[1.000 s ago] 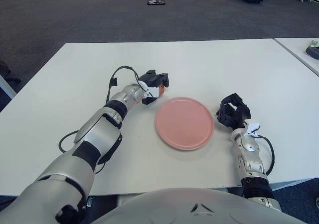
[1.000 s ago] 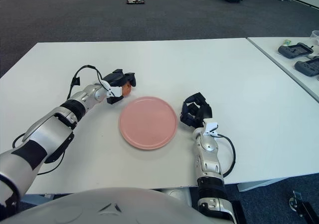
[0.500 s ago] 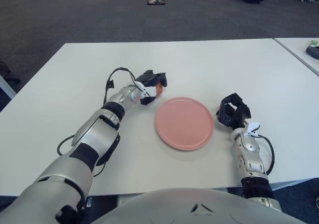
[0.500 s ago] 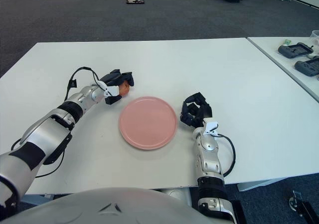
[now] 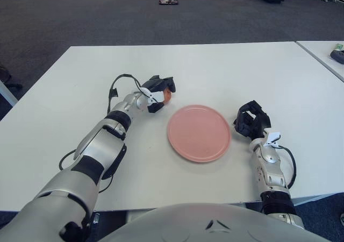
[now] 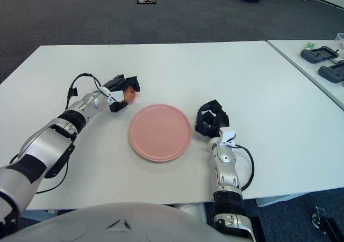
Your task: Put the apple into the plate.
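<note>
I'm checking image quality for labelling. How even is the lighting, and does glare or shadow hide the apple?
Left eye view: soft, even light; the left hand mostly covers the apple.
Right eye view: no glare on the plate; only faint shadows on the table.

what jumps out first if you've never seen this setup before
The pink plate sits bare in the middle of the white table, the one patch of strong colour. Just to its upper left, the left hand has its dark fingers closed around the orange-red apple, which is not yet over the plate. The right hand shows beside the plate's right edge, fingers curled and holding nothing.
</note>
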Controlling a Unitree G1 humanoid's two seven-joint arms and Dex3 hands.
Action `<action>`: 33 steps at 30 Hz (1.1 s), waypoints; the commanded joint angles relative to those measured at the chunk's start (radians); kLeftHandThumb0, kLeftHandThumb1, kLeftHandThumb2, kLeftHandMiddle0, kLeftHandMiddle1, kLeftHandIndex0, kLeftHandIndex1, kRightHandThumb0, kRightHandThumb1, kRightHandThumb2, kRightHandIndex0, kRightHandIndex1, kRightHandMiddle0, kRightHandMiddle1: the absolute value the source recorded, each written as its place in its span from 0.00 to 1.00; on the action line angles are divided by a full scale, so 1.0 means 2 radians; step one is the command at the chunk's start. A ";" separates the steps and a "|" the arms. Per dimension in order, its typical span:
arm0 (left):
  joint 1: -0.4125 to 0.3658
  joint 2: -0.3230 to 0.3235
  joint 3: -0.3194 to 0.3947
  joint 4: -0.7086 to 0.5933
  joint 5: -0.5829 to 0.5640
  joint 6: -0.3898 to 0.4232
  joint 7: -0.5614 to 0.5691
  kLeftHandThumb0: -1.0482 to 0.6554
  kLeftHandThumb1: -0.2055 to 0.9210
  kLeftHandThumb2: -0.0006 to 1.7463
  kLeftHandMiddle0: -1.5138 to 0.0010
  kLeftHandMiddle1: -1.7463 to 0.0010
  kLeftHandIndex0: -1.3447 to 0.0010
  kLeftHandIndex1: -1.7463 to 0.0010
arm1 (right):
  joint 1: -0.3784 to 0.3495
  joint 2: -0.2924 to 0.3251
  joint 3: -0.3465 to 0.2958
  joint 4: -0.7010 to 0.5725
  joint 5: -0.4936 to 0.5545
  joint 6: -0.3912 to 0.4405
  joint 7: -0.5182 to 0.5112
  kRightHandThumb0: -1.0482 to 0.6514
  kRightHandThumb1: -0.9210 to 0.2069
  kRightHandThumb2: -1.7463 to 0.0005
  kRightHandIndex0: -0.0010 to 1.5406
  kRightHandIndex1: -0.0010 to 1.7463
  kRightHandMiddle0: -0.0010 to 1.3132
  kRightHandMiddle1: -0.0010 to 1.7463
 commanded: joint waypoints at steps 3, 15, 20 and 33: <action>0.012 0.009 0.007 0.000 -0.005 0.005 -0.006 0.61 0.11 0.99 0.36 0.09 0.50 0.00 | 0.013 0.002 -0.001 0.020 0.001 0.024 0.000 0.36 0.42 0.33 0.48 0.97 0.39 1.00; 0.013 0.018 0.028 -0.013 -0.024 -0.018 -0.016 0.61 0.10 0.99 0.36 0.09 0.49 0.00 | 0.014 0.002 0.000 0.016 -0.001 0.029 -0.001 0.36 0.43 0.33 0.48 0.97 0.39 1.00; 0.017 0.027 0.036 -0.048 -0.028 -0.035 -0.016 0.61 0.10 0.99 0.35 0.10 0.49 0.00 | 0.014 0.001 0.001 0.017 -0.001 0.025 0.000 0.36 0.43 0.33 0.47 0.97 0.39 1.00; 0.071 0.050 0.066 -0.203 -0.055 -0.049 -0.035 0.61 0.08 0.99 0.34 0.12 0.48 0.00 | 0.012 0.003 0.000 0.022 -0.005 0.027 -0.007 0.36 0.41 0.34 0.45 0.97 0.38 1.00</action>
